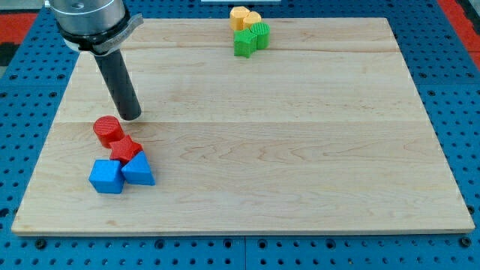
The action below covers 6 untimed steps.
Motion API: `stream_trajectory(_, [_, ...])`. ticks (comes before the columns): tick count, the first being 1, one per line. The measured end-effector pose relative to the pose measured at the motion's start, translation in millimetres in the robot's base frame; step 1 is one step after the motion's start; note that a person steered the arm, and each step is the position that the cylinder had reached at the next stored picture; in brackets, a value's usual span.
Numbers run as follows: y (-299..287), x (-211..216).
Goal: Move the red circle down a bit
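Observation:
The red circle [108,130] is a short red cylinder near the board's left edge. My tip [130,117] stands just to its upper right, close to it; I cannot tell if they touch. A red star-shaped block [126,149] lies right below the circle, touching it. Under the star sit a blue cube [106,176] on the left and a blue triangular block [139,171] on the right.
At the view's top, two yellow blocks [244,17] and two green blocks [250,38] sit together at the far edge of the wooden board [285,135]. A blue perforated surface surrounds the board.

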<state>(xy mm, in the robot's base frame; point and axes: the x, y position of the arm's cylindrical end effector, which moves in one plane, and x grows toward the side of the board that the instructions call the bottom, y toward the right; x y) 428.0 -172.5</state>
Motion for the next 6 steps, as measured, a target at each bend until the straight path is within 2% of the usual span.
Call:
stream_trajectory(2, [1.0,20.8])
stream_trajectory(3, [-20.3,16.5])
stream_trajectory(4, [-32.4,-12.2])
stream_trajectory(5, [-52.0,-11.7])
stream_trajectory(6, [-30.7,33.8])
